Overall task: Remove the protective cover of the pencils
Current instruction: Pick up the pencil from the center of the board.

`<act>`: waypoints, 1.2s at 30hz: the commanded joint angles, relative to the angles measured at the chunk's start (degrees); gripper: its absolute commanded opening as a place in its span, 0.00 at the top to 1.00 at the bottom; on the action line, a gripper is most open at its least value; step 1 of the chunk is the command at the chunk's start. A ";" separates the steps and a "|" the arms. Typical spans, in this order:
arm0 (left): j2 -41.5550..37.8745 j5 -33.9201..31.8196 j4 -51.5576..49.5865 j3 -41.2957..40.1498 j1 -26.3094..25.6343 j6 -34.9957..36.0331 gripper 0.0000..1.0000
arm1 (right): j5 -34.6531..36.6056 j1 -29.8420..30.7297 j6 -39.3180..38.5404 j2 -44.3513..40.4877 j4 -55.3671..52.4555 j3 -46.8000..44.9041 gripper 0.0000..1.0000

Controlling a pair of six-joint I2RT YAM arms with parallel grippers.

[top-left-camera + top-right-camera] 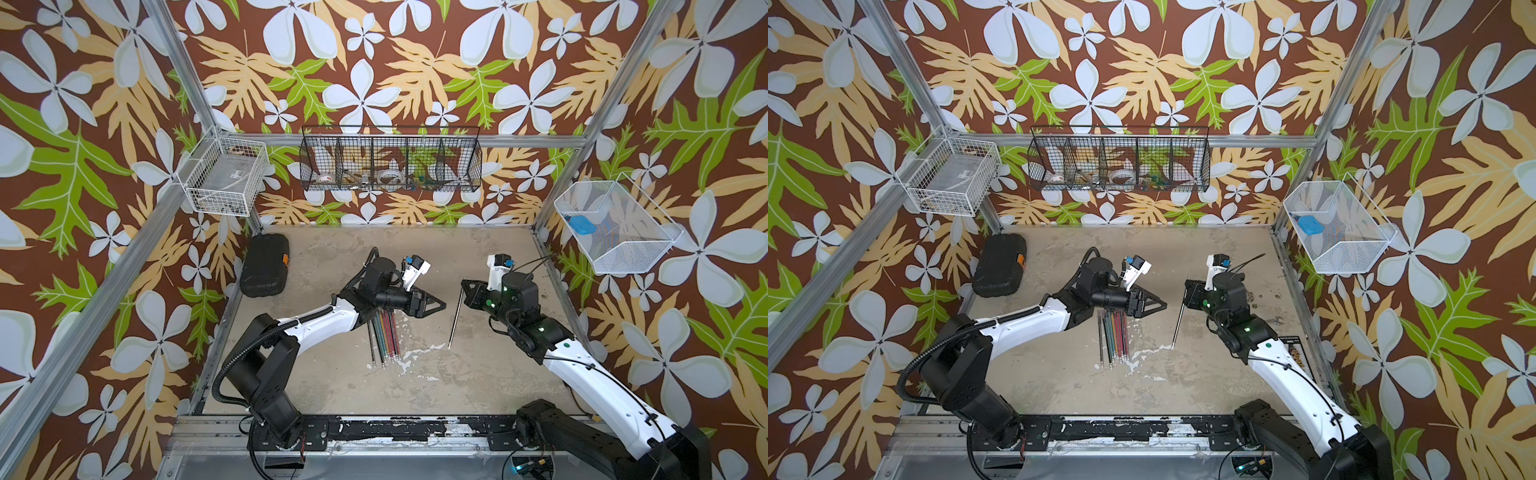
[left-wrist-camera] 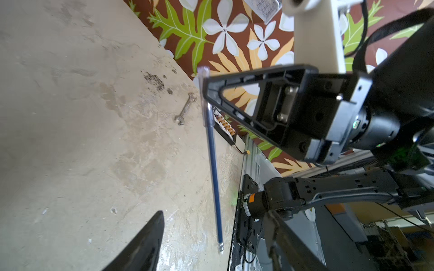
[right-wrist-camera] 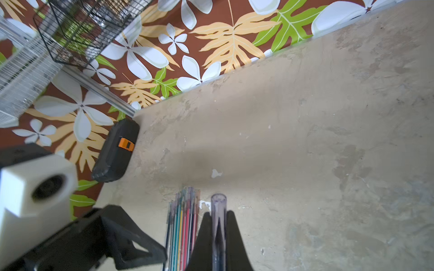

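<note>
Our right gripper [image 3: 218, 214] clamps one blue pencil [image 1: 455, 318] by its clear cover [image 3: 218, 204], right of the other pencils [image 1: 384, 336] lying on the table [image 1: 457, 382]. Our left gripper [image 1: 439, 306] hovers by their far ends, jaws apart, holding nothing.

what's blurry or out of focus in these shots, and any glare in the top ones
Right wrist view: the white camera housing is smeared soft, the clear cover in the right hand hazy, the table sharp. Left wrist view: the left hand's fingers are dark blurs, the wrench crisp. Both top views: even light, no glare on the table.
</note>
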 commanded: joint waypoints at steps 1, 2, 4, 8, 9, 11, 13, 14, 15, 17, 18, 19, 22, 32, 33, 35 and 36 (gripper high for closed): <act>1.22 0.50 -2.93 1.40 -1.13 2.82 0.37 | -1.95 0.01 4.50 0.27 2.78 0.81 1.00; 1.65 0.51 -3.81 1.86 -1.55 3.12 0.41 | -2.21 0.02 5.48 0.27 3.62 0.81 1.00; 2.22 -0.12 -4.92 2.49 -1.87 3.40 0.45 | -2.67 0.01 7.28 0.49 5.40 0.47 1.00; 3.46 -1.58 -7.97 3.73 -1.93 4.42 0.47 | -3.51 0.03 9.93 0.93 7.67 0.38 1.00; 3.68 -1.75 -8.65 4.10 -2.00 4.72 0.48 | -3.69 0.04 10.20 1.05 8.04 0.38 1.00; 3.92 -1.88 -9.19 4.42 -2.01 4.83 0.49 | -4.00 -0.03 10.56 1.62 8.57 0.56 1.00; 3.92 -1.69 -9.19 4.57 -2.05 4.92 0.49 | -4.00 -0.02 10.69 2.12 8.93 0.72 1.00; 3.94 -1.60 -9.19 4.57 -2.05 5.03 0.49 | -3.93 -0.01 10.65 2.43 9.04 0.72 1.00; 3.92 -1.57 -9.19 4.57 -2.05 5.05 0.49 | -3.86 0.05 10.73 2.61 9.12 0.73 1.00; 3.91 -1.47 -9.19 4.57 -2.05 5.09 0.54 | -3.92 0.03 11.06 2.95 9.82 0.57 1.00; 4.03 -1.55 -9.18 4.61 -2.05 5.09 0.57 | -4.06 0.04 11.22 2.99 10.15 0.48 1.00; 4.16 -1.35 -9.19 4.66 -2.04 5.05 0.60 | -4.08 0.03 11.36 3.08 10.34 0.53 1.00; 4.72 -0.56 -9.19 4.97 -2.00 4.79 0.70 | -4.07 0.05 11.39 3.48 10.34 0.81 1.00; 5.45 0.29 -10.25 5.72 -2.05 5.59 0.85 | -2.67 0.02 11.65 4.31 10.51 2.19 1.00; 5.63 0.23 -10.62 5.98 -2.05 5.71 0.90 | -2.48 -0.01 11.40 4.44 10.04 2.43 1.00; 5.93 0.38 -11.20 6.31 -2.04 5.97 1.00 | -1.97 0.00 11.03 4.58 9.10 2.74 1.00; 6.09 0.30 -11.59 6.52 -2.05 6.18 1.00 | -1.74 0.01 10.72 4.58 8.67 2.78 1.00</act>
